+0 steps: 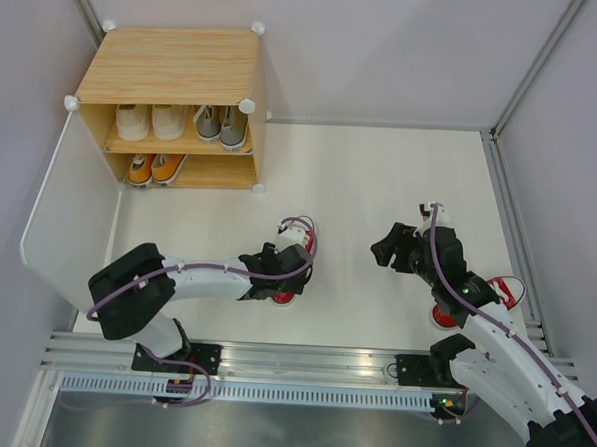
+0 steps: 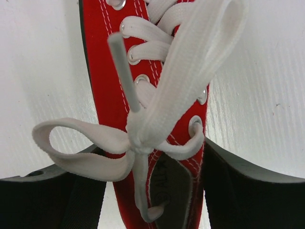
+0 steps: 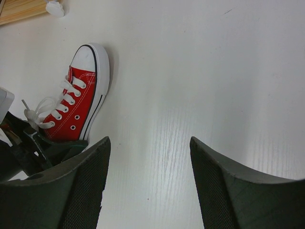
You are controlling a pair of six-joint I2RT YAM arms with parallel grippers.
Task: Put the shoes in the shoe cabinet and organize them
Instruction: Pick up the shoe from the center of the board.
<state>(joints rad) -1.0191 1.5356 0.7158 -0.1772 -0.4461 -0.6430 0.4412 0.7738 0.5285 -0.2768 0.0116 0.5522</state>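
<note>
Left pincer (image 2: 155, 167) straddles a red shoe (image 2: 102, 71) on the table (image 1: 380, 188); whether it grips yet cannot be told.
Loose lace loops (image 2: 162, 105) lie between its jaws, so a bow may get pinched or snag, and the soft canvas could let the shoe tilt or slip on the way to the shoe cabinet (image 1: 172, 67). Right pincer (image 3: 150, 162) hangs open and empty; the other red shoe (image 1: 505, 289) lies beside that arm and could be knocked.

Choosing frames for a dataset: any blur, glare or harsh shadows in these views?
Top external: even soft light, shoe cabinet clear, shadows faint. Left wrist: red shoe fills the frame, laces sharp, table very bright. Right wrist: sharp throughout, no glare.
</note>
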